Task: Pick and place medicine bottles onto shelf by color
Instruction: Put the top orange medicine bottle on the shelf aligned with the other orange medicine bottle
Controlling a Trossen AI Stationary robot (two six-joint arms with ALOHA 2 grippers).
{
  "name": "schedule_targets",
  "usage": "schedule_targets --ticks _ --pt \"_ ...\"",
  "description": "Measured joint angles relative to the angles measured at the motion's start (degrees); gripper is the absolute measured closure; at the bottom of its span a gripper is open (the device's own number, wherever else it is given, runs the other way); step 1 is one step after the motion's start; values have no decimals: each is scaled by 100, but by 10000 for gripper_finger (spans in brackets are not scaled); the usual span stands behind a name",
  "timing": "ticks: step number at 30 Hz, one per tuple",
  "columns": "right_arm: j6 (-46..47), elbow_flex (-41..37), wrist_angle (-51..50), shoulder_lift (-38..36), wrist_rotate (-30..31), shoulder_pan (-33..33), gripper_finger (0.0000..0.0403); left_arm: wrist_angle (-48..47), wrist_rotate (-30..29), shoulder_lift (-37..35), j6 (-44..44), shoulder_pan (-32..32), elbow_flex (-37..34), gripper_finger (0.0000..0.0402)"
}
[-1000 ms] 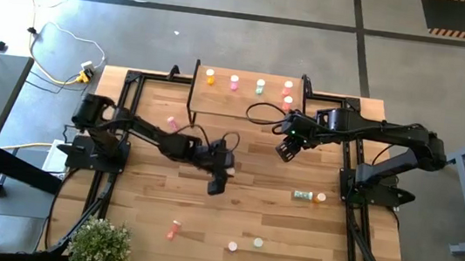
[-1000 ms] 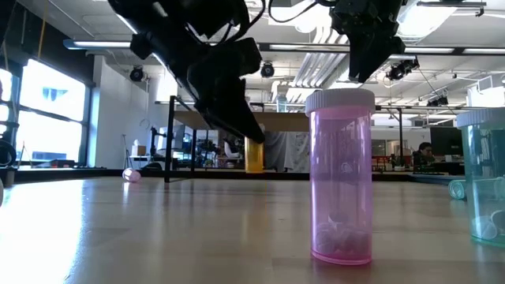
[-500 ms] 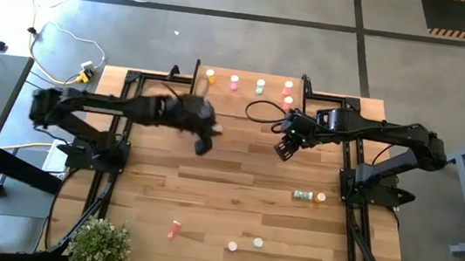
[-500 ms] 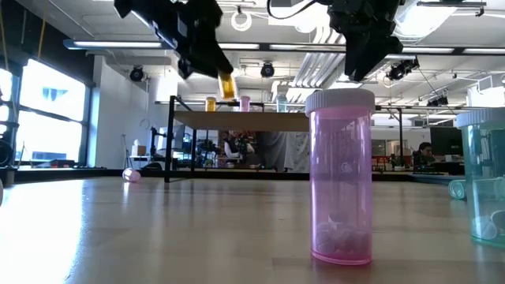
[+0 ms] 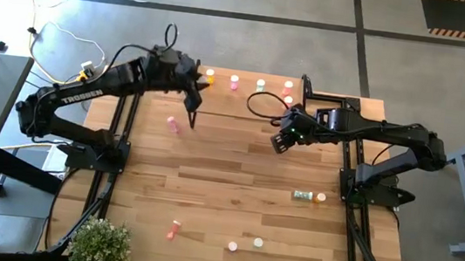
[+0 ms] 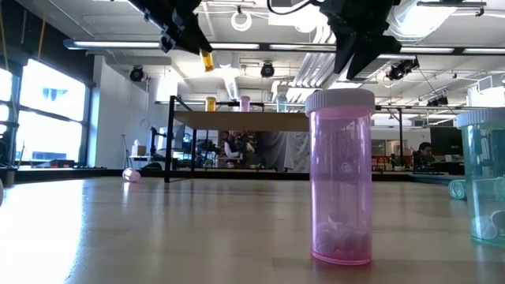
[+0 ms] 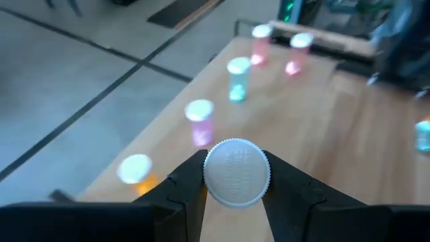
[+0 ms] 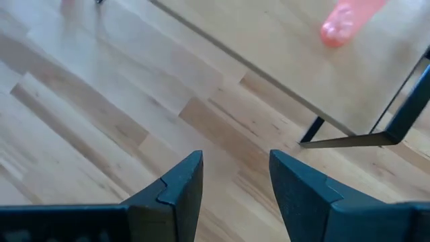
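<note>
From above, your left gripper (image 5: 192,108) hung at the shelf's (image 5: 244,105) left end, arm stretched across the table (image 5: 233,201). On the shelf's far edge stood a row of bottles: orange (image 5: 210,77), pink (image 5: 234,82), green (image 5: 260,85) and red (image 5: 288,87). Your right gripper (image 5: 278,142) hovered by the shelf's right front corner. Loose on the table you had a pink bottle (image 5: 172,124) lying near the left gripper, a green one (image 5: 301,195) on its side beside an orange one (image 5: 321,197) at the right, and three more near the front edge: a red one (image 5: 174,228), a pink one (image 5: 232,246) and a green one (image 5: 258,242). A potted plant (image 5: 101,246) sat at the front left corner.

At table level, a big pink bottle (image 6: 341,173) stood close up, a green bottle (image 6: 483,177) at the edge beside it. High up, your left gripper (image 6: 199,47) had an orange bottle (image 6: 206,60) in its grip, above the shelf (image 6: 237,120).

On your left wrist camera, the fingers (image 7: 185,185) were clamped on a white-capped bottle (image 7: 236,171), with the shelf row spread beyond it.

On your right wrist camera, the fingers (image 8: 178,181) stood apart with nothing between them, over bare table just beside a shelf leg (image 8: 349,140); a red bottle (image 8: 342,19) showed on the shelf board.
</note>
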Motion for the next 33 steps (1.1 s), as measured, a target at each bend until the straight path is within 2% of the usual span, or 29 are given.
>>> schedule_targets --ticks 6,17,23,27,33 --pt "223 0 2 0 79 0 242 -418 61 293 54 292 87 286" --pt "179 0 2 0 -18 0 242 -434 281 966 -202 292 87 286" --pt "179 0 2 0 -61 0 242 -467 195 1142 -330 183 87 286" --pt "179 0 0 0 -61 0 242 -470 -231 1214 -211 147 87 286" --pt "177 0 -7 0 -63 0 242 -462 -304 1208 -195 201 87 286"
